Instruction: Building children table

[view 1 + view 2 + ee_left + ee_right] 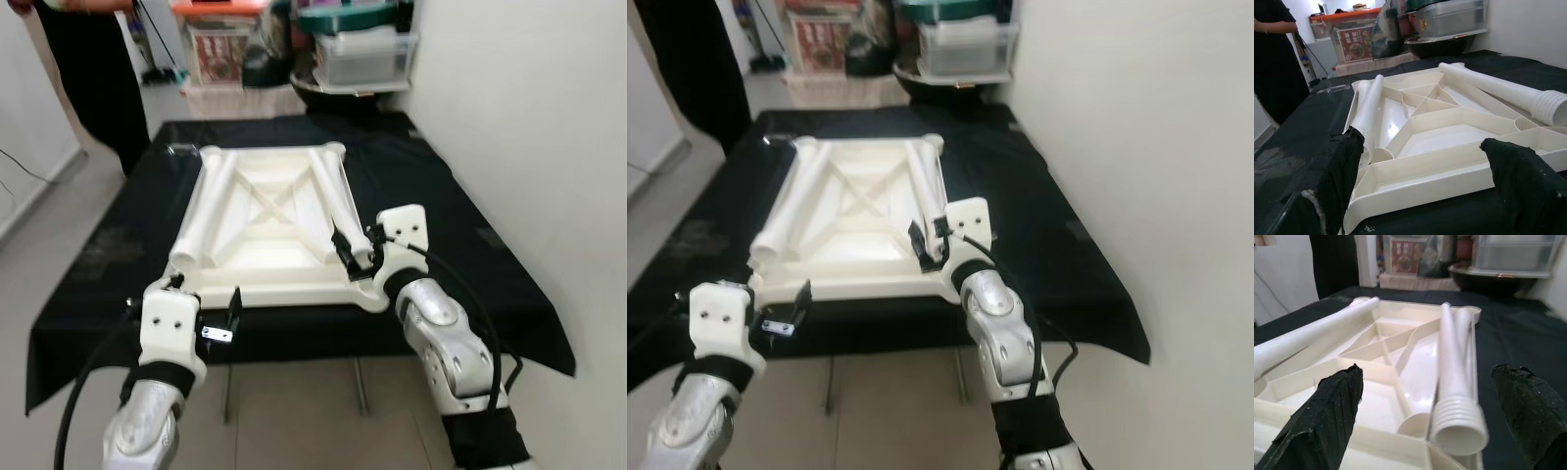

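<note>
Right gripper (355,253), fingers apart, straddles a leg (1455,382)'s threaded end; a skewed close could roll it. Left gripper (223,318) gapes before the tabletop (265,259).

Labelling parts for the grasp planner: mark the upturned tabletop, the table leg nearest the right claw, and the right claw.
upturned tabletop (284,286), left eye view, near rim.
right table leg (1454,396), right wrist view, shaft above ribbed end.
right claw (355,253), left eye view, between the fingertips.

Bright, even indoor light; head views slightly soft (perhaps motion).
</note>
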`<state>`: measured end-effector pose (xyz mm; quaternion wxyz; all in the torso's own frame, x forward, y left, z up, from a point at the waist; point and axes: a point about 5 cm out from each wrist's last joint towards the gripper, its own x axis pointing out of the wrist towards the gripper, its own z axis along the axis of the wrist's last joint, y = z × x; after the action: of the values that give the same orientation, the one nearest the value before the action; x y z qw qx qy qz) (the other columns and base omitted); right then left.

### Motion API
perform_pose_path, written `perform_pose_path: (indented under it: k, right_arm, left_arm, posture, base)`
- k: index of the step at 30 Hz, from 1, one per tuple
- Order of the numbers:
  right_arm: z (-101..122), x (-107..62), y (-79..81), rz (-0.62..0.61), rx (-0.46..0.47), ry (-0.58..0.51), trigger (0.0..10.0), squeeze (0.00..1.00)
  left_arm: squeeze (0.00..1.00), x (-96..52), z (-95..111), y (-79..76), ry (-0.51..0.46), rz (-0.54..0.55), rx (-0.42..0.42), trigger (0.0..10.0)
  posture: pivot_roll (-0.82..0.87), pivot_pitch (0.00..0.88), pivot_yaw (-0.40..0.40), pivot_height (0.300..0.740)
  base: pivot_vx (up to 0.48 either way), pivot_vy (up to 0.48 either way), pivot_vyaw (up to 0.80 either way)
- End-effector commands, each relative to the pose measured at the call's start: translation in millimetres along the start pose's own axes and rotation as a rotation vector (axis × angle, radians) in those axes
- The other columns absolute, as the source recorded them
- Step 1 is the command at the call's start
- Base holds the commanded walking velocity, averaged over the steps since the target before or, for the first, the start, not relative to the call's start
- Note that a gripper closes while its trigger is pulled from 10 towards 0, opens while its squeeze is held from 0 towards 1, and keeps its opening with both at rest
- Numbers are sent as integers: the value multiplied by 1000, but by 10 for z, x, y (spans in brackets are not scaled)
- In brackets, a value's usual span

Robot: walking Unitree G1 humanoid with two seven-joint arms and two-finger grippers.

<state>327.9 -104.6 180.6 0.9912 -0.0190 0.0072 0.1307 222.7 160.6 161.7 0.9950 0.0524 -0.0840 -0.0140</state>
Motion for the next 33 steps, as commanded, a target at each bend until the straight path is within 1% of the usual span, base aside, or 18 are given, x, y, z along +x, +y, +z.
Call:
perform_pose_path:
  k: [1,3,6,8,12,15,16,18,33]
  right_arm:
    - [-29,55,54,14,33,36,10000,0]
    - [-32,119,100,18,40,49,10000,0]
    - [-27,146,110,17,42,56,10000,0]
    - [36,152,89,7,59,20,10000,0]
    - [176,83,76,19,21,-91,10000,0]
    - [189,79,77,20,19,-102,10000,0]
    - [225,59,80,24,-5,-140,10000,0]
    - [248,36,85,27,-32,-171,10000,0]
    - [215,39,105,18,-55,-185,10000,0]
  left_arm:
    - [0,0,-40,7,17,4,16,10000]
    - [0,9,-28,3,10,4,20,10000]
    - [0,13,-24,3,7,3,21,10000]
    - [0,18,-17,33,2,11,24,10000]
    - [0,18,15,33,-22,8,14,10000]
    - [0,21,19,28,-24,4,14,10000]
    - [0,30,25,28,-30,2,11,10000]
    - [0,41,30,31,-34,-1,11,10000]
    - [0,77,30,21,-46,-20,11,10000]
  posture:
    - [50,0,-13,740]
    - [60,0,-20,740]
    - [60,0,-20,740]
    - [63,0,-22,740]
    - [60,0,-15,740]
    - [60,0,-15,740]
    - [58,0,-11,740]
    - [57,0,-7,740]
    - [57,0,-1,740]
  base:
    - [0,0,0]
    - [0,0,0]
    - [0,0,0]
    - [0,0,0]
    - [0,0,0]
    - [0,0,0]
    - [0,0,0]
    - [120,0,0]
    - [255,0,0]
